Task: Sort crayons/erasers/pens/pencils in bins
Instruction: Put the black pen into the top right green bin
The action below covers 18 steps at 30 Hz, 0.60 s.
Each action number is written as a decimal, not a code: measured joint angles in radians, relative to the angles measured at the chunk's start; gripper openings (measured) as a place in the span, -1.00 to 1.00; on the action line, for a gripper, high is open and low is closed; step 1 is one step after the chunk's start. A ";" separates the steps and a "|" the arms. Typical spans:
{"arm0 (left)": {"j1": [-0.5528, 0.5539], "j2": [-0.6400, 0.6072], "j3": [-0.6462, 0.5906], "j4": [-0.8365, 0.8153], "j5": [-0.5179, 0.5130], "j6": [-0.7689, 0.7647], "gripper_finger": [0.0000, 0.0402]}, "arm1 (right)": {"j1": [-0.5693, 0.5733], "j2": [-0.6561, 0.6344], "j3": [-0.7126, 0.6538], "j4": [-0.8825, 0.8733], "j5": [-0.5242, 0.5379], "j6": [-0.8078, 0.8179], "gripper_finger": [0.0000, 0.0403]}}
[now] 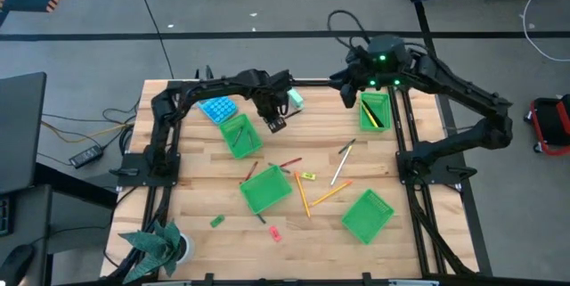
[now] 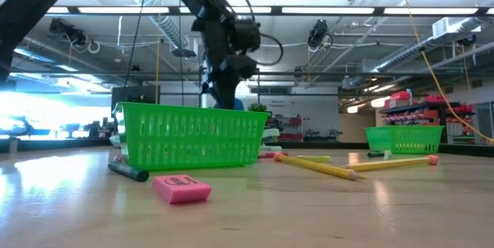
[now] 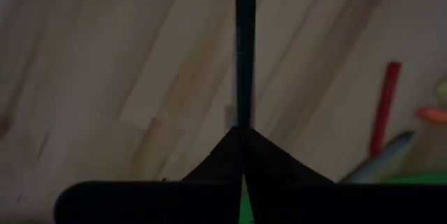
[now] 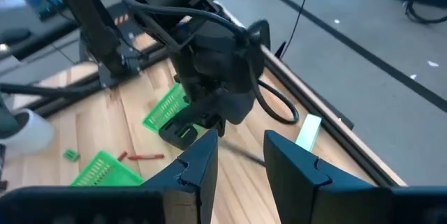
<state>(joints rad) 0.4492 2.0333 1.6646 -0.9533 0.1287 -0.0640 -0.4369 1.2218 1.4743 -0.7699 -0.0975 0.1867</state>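
I see the left gripper point(image 1: 275, 124) clenched on a dark pen point(image 3: 244, 49), near the calculator point(image 1: 218, 108); right gripper point(image 4: 241, 155) stands released.

Blue calculator point(image 1: 218, 108) & teal-white block point(image 1: 295, 100) at table's far edge, plant point(image 1: 158, 243) near corner.

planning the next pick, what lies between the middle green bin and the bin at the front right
In the high view, two yellow pencils lie in a V on the table between the middle bin and the front right bin.
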 joint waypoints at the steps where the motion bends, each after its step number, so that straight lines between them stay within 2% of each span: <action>1: -0.001 -0.014 0.000 0.002 0.002 -0.005 -0.94 | -0.006 -0.012 0.000 0.000 0.000 0.008 -0.39; 11: -0.005 -0.131 0.002 0.072 0.028 -0.108 -0.94 | -0.065 -0.116 0.001 0.000 0.001 0.119 -0.39; 15: -0.005 -0.142 0.002 0.070 0.046 -0.141 -0.97 | -0.069 -0.122 0.001 0.049 0.000 0.205 -0.39; 18: -0.016 -0.147 0.002 0.117 0.091 -0.232 -0.91 | -0.034 -0.103 0.001 0.082 -0.017 0.253 -0.39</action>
<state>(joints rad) 0.4328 1.8866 1.6665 -0.8363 0.2199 -0.2958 -0.4713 1.1184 1.4757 -0.6880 -0.1141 0.4397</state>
